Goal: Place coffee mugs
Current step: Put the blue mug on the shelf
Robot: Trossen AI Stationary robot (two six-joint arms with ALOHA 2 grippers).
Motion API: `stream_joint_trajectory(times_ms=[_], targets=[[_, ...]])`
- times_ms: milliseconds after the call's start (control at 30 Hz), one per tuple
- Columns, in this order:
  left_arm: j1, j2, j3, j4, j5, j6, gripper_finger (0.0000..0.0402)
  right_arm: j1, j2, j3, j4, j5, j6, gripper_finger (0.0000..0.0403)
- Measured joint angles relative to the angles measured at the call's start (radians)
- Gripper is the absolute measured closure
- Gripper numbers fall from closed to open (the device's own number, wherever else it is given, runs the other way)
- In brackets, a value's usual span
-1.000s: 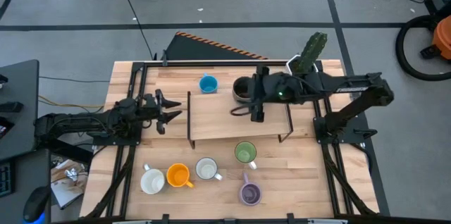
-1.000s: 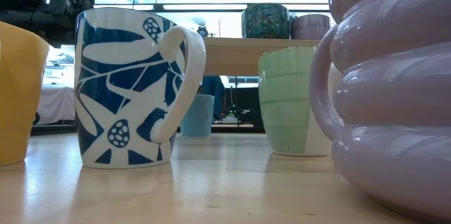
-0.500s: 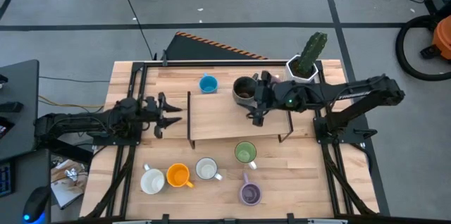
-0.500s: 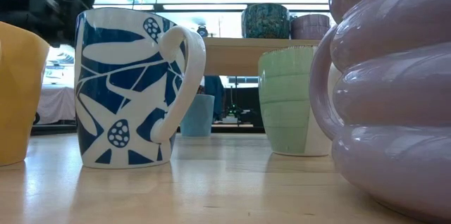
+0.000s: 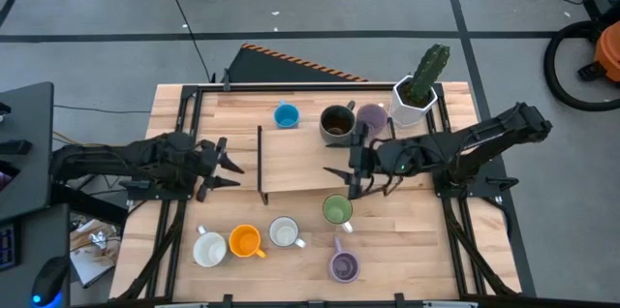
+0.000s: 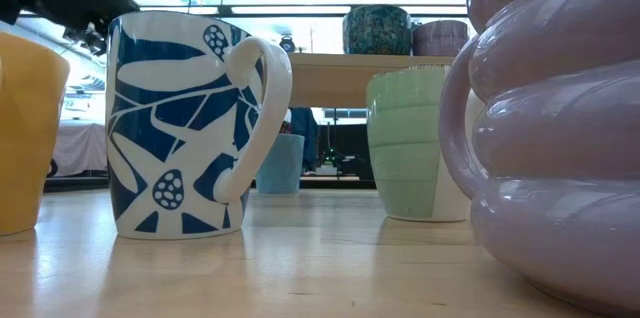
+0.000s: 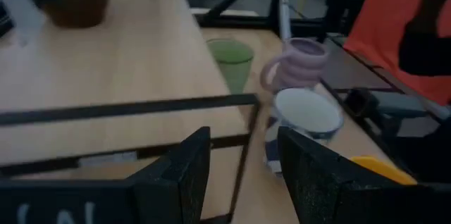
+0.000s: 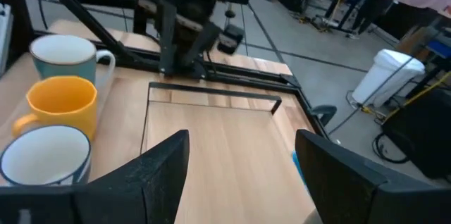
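A dark brown mug (image 5: 336,122) and a purple mug (image 5: 372,117) stand at the far edge of a raised wooden shelf (image 5: 310,158). The blue mug (image 5: 286,115) is on the table behind it. In front stand a green mug (image 5: 337,210), a blue-patterned white mug (image 5: 284,232), an orange mug (image 5: 245,242), a white mug (image 5: 209,248) and a second purple mug (image 5: 344,266). My right gripper (image 5: 341,182) hangs open over the shelf's near right part, just beyond the green mug. My left gripper (image 5: 235,172) is open at the shelf's left end. Neither holds anything.
A white pot with a cactus (image 5: 417,90) stands at the far right corner, close to the purple mug. The shelf's thin black legs (image 5: 261,168) rise at its left and right ends. Bare wood lies between the shelf and the row of mugs.
My right gripper has drawn back from the dark brown mug toward the table's near edge and sunk over the shelf, staying open; the purple mug beside the brown one now shows. My left gripper has moved toward the table's near edge and tipped up toward level, staying open. No mug has moved.
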Motion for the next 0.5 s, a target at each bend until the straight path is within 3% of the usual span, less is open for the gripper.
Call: stream_joint_trajectory(times_ms=[167, 400, 500], targets=[[-0.047, 0.002, 0.019, 0.049, -0.136, -0.074, 0.0230, 0.001, 0.052, -0.001, 0.022, 0.004, 0.009, 0.0138], [-0.022, 0.019, 0.082, 0.033, -0.475, -0.178, 0.0230, -0.003, 0.072, -0.001, 0.046, 0.004, 0.001, 0.0138], [0.042, 0.077, 0.159, -0.043, -0.496, -0.210, 0.0230, -0.005, 0.056, -0.001, 0.045, 0.005, 0.000, 0.0138]])
